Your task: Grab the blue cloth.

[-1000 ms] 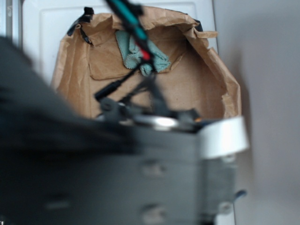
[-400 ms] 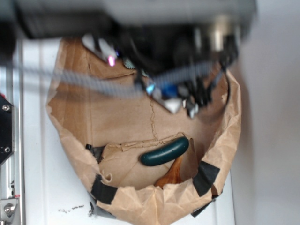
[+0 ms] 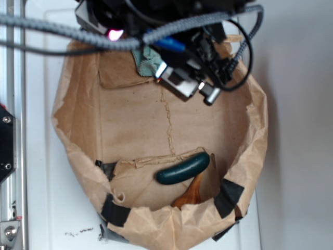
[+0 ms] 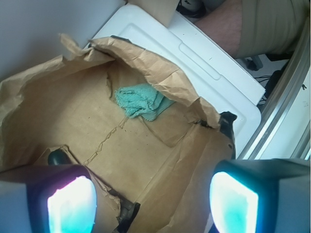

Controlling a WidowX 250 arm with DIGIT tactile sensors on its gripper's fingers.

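Observation:
The blue cloth [image 4: 142, 102] lies crumpled on the floor of the brown paper tray [image 4: 63, 111], close under its far folded wall. In the exterior view only a corner of the cloth [image 3: 146, 60] shows beneath the arm. My gripper [image 4: 153, 204] is open and empty, its two glowing pads wide apart at the bottom of the wrist view, well short of the cloth. In the exterior view the arm and its cables cover the top of the tray; the fingertips cannot be made out there.
A dark green cucumber-shaped thing [image 3: 183, 168] and a brown wooden piece [image 3: 190, 194] lie at the tray's near end; the green end also shows in the wrist view [image 4: 57, 156]. Black tape patches [image 3: 227, 197] hold the paper rim. A white surface [image 3: 41, 172] lies beneath. A person's leg [image 4: 218, 22] is behind.
The arm has swung from filling the lower part of the exterior view to the top of it. The cloth, only partly covered earlier, is now mostly covered.

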